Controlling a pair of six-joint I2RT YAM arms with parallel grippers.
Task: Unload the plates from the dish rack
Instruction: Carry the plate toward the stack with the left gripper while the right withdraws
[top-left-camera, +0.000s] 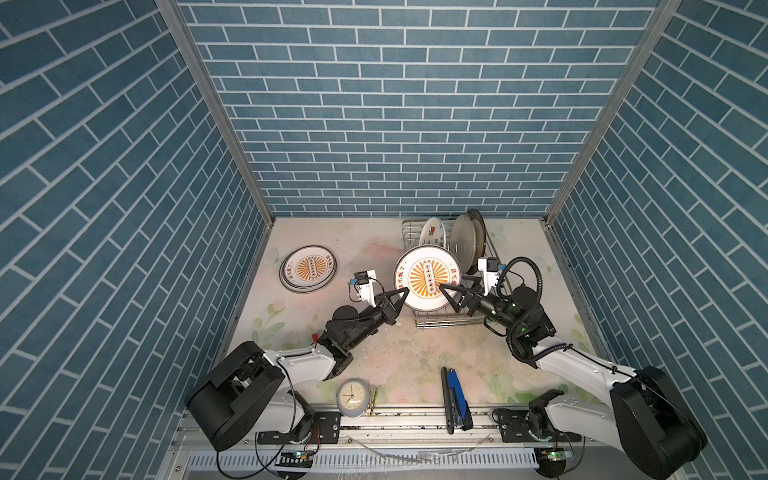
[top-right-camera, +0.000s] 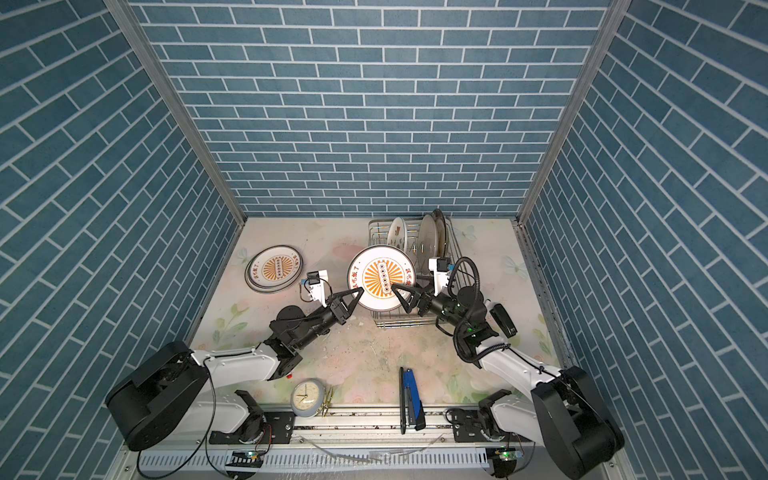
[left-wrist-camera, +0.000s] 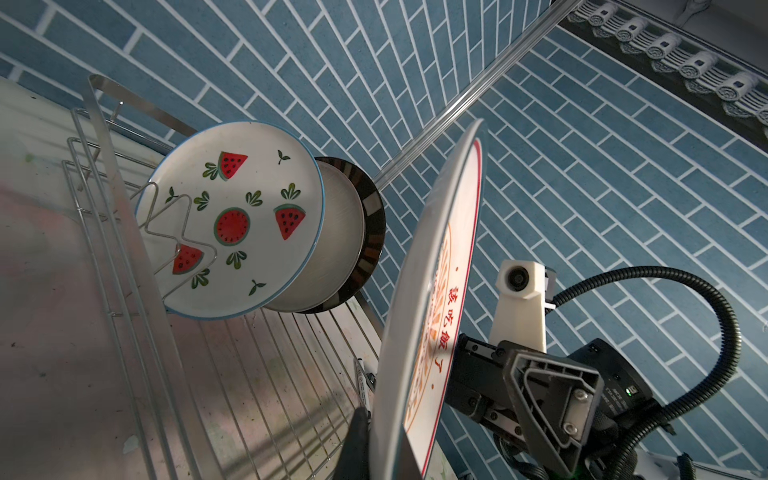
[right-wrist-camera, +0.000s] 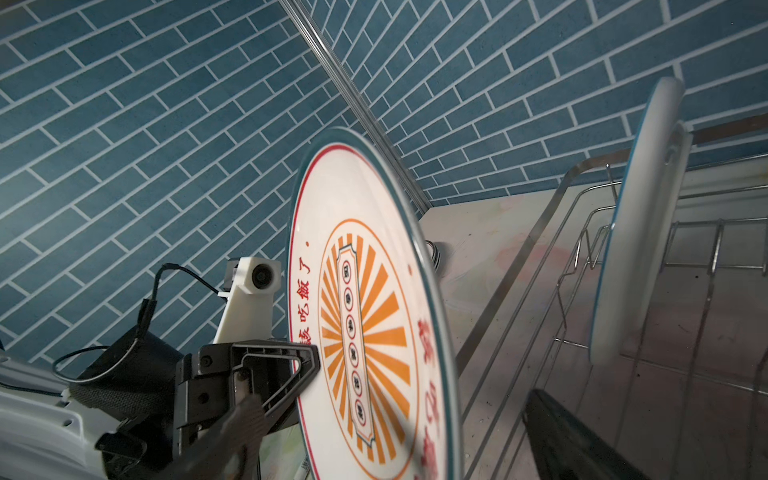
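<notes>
The sunburst plate (top-left-camera: 426, 277) stands steeply tilted over the near end of the dish rack (top-left-camera: 440, 322), with its printed face showing in both top views. The left fingers (top-left-camera: 400, 297) are closed tight on its left rim, one on each face, as the left wrist view shows. The right fingers (top-left-camera: 452, 296) are spread wide around the opposite rim. In the right wrist view one of them stands well clear behind the plate, and neither visibly presses it. Farther back in the rack the watermelon plate (left-wrist-camera: 232, 216), a plain greyish plate (left-wrist-camera: 332, 249) and a dark-rimmed plate (left-wrist-camera: 374, 232) stand upright, the watermelon one apart from the other two. A flat stack of plates (top-left-camera: 307, 269) lies on the surface (top-left-camera: 374, 249), well left of the rack
</notes>
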